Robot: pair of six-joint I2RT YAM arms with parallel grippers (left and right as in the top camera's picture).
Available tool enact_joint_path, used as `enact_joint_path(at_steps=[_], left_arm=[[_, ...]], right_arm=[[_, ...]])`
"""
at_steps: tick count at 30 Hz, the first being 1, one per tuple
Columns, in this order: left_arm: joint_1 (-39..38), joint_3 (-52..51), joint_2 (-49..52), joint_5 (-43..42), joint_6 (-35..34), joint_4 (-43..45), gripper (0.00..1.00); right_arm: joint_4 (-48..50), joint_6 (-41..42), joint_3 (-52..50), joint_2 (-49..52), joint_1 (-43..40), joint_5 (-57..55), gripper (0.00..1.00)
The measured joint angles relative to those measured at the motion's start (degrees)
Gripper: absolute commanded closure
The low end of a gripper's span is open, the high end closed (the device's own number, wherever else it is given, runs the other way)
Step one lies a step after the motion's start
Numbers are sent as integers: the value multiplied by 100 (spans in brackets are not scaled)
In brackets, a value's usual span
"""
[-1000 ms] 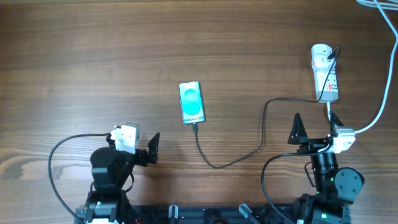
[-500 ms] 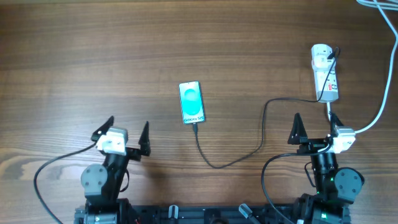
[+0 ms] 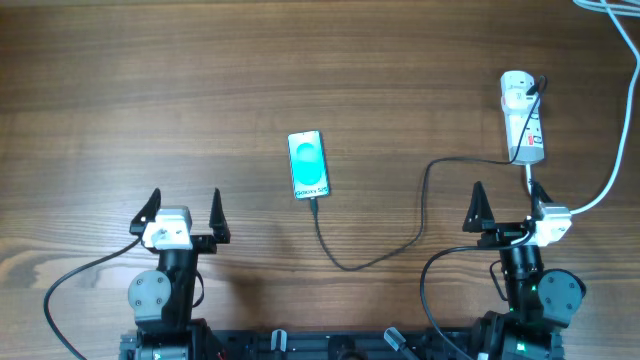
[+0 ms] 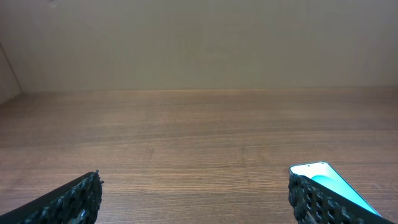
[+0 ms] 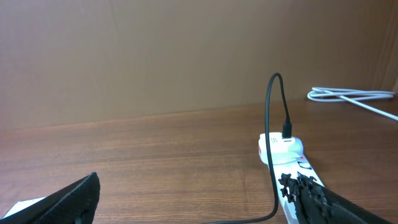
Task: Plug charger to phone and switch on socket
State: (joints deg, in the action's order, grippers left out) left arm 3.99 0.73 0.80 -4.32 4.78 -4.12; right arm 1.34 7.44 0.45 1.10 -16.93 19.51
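The phone (image 3: pixel 308 165) lies flat at mid table with its teal screen up. Its corner also shows in the left wrist view (image 4: pixel 318 172). The thin black charger cable (image 3: pixel 424 215) runs from the phone's near end, where its tip meets the phone, loops right and goes up to the white socket (image 3: pixel 522 118) at the far right. In the right wrist view the cable (image 5: pixel 271 99) plugs into the socket's (image 5: pixel 278 149) far end. My left gripper (image 3: pixel 183 208) is open and empty, left of the phone. My right gripper (image 3: pixel 505 197) is open and empty, just in front of the socket.
A thick white cable (image 3: pixel 622 150) curves from near my right gripper along the table's right edge to the far right corner; it also shows in the right wrist view (image 5: pixel 348 95). A plain wall stands behind the wooden table (image 3: pixel 150 90).
My left gripper has swung from pointing right to pointing away from me and has shifted left. The right arm, phone, cable and socket have not moved.
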Motion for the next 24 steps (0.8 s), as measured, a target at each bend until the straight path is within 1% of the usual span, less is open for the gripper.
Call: enact_joint_path(at_steps=[6,24], left_arm=[[-20,0,0,22,0,0,0],[-20,0,0,22,0,0,0]], right_arm=[[0,0,0,0,153,0,0],[0,0,0,0,153,0,0]])
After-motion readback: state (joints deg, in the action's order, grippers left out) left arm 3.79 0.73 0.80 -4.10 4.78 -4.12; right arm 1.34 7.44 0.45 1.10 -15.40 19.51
